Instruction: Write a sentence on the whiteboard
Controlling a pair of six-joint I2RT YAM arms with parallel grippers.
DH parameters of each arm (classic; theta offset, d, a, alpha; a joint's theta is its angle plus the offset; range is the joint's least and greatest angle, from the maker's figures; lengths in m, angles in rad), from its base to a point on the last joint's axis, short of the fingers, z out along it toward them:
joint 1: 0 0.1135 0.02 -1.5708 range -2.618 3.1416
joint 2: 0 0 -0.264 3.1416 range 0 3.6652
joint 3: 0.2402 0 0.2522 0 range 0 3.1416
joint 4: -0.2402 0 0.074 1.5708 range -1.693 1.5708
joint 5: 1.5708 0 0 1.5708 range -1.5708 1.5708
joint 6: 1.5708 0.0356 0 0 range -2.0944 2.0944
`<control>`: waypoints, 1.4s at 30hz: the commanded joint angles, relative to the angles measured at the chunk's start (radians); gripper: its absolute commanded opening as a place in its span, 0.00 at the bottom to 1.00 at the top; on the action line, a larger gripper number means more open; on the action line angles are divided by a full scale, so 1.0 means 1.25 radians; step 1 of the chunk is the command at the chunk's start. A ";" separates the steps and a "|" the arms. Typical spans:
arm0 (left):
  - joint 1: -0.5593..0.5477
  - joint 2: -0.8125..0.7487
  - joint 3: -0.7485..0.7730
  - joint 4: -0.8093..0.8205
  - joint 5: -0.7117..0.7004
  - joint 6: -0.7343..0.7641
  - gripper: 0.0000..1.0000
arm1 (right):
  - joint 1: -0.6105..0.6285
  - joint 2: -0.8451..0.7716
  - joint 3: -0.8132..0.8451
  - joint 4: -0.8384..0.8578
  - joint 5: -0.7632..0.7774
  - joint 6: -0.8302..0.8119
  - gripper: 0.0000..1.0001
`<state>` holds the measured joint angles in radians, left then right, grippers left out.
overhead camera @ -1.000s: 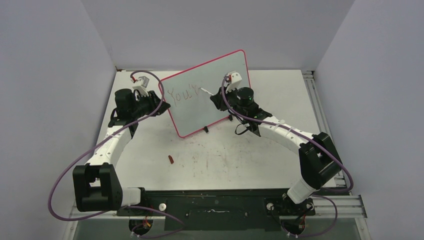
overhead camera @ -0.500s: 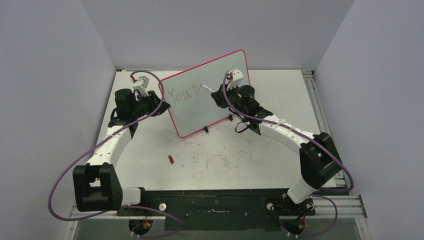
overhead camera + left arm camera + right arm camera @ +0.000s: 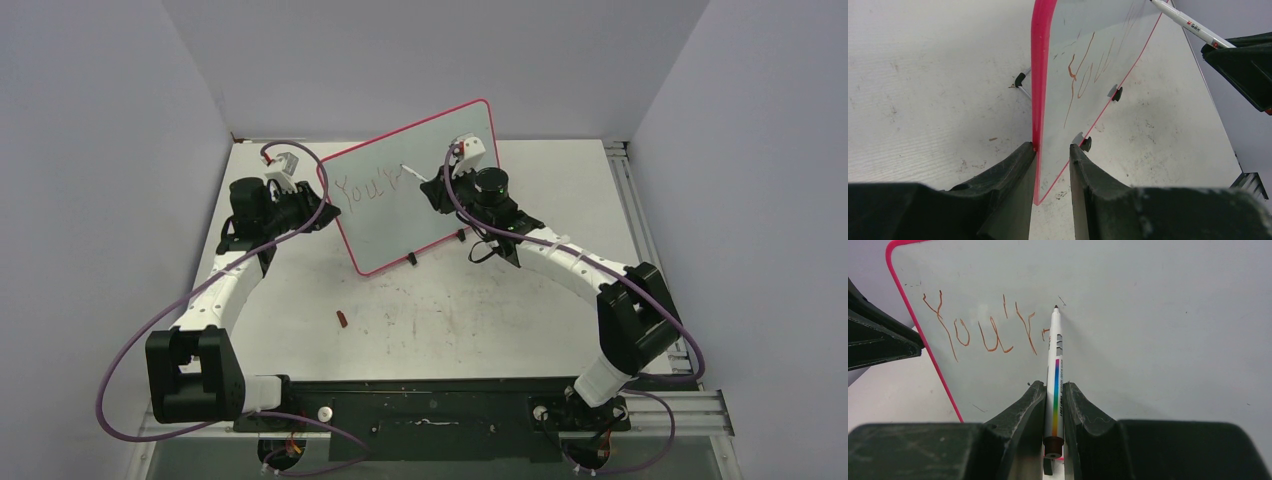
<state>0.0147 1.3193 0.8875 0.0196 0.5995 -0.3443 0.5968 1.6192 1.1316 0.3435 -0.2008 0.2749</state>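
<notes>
The whiteboard (image 3: 420, 185) stands tilted on two black clip feet, pink-red rim, pale surface. My left gripper (image 3: 325, 212) is shut on its left edge; in the left wrist view the rim (image 3: 1038, 75) sits between my fingers (image 3: 1013, 170). The sentence (image 3: 983, 332) reads only "You'r" and the start of the next letter in reddish-brown, also seen in the top view (image 3: 365, 186). My right gripper (image 3: 438, 190) is shut on a white marker (image 3: 1055, 375) with a rainbow stripe. Its tip (image 3: 1056, 307) points at the board just right of the last letter; contact is unclear.
A small red marker cap (image 3: 341, 319) lies on the stained white table (image 3: 450, 310) in front of the board. Grey walls enclose the table on three sides. A black rail (image 3: 440, 410) runs along the near edge.
My right gripper has lifted the marker tip slightly up and left along the board, from the letter begun after the "r". The left gripper and board have not moved.
</notes>
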 commanded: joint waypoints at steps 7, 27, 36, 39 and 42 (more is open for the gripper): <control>-0.005 -0.005 0.040 0.046 0.028 -0.002 0.29 | 0.022 0.003 0.020 0.009 -0.006 -0.019 0.05; -0.004 -0.017 0.039 0.047 0.028 -0.004 0.29 | 0.036 -0.036 -0.067 0.006 0.074 -0.010 0.05; -0.005 -0.022 0.036 0.047 0.028 -0.004 0.28 | 0.036 -0.047 -0.082 0.003 0.097 -0.010 0.05; -0.004 -0.022 0.036 0.047 0.026 -0.004 0.28 | 0.033 -0.052 -0.081 -0.004 0.108 -0.010 0.05; -0.004 -0.021 0.036 0.047 0.026 -0.004 0.28 | 0.032 -0.055 -0.081 -0.007 0.116 -0.012 0.05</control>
<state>0.0147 1.3190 0.8871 0.0200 0.5995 -0.3447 0.6430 1.5944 1.0348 0.3321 -0.1146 0.2687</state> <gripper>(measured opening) 0.286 0.157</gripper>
